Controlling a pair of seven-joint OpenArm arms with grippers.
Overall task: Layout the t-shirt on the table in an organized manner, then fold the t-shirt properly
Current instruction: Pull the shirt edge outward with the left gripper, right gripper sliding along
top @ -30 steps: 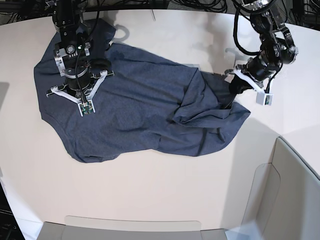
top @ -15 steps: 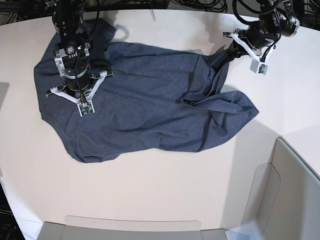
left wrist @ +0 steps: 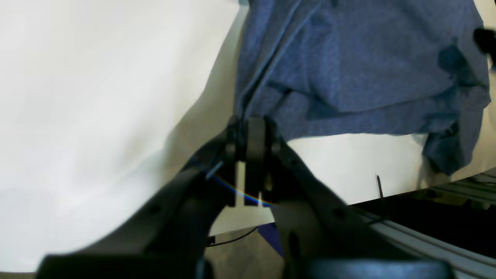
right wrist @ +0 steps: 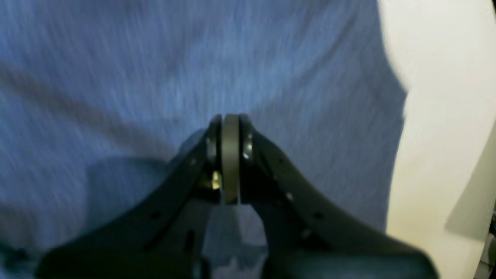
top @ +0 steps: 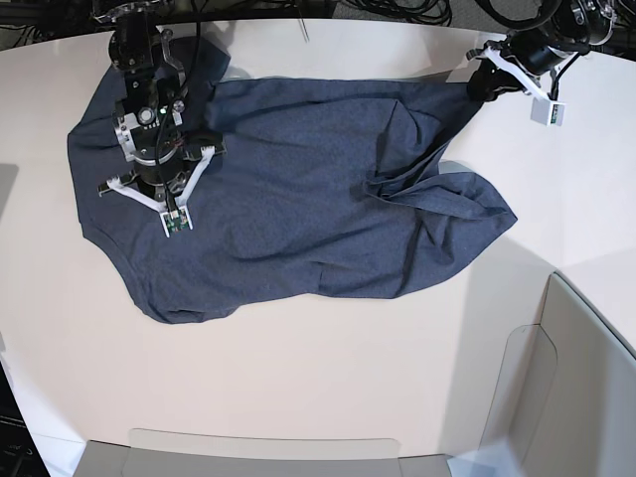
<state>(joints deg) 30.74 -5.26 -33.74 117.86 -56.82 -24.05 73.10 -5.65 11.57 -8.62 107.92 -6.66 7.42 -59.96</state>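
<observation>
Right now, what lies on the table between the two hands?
In the base view, only the t-shirt spans it: flat near the right hand, creased and lifted toward the left hand, which pinches its edge.

Navy-grey t-shirt [top: 298,189] spread rumpled on off-white table [top: 328,378]

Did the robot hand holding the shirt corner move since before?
Yes. In the base view the left gripper, shut on the t-shirt, has gone up toward the table's far edge, dragging that corner along and stretching the cloth flatter.
</observation>
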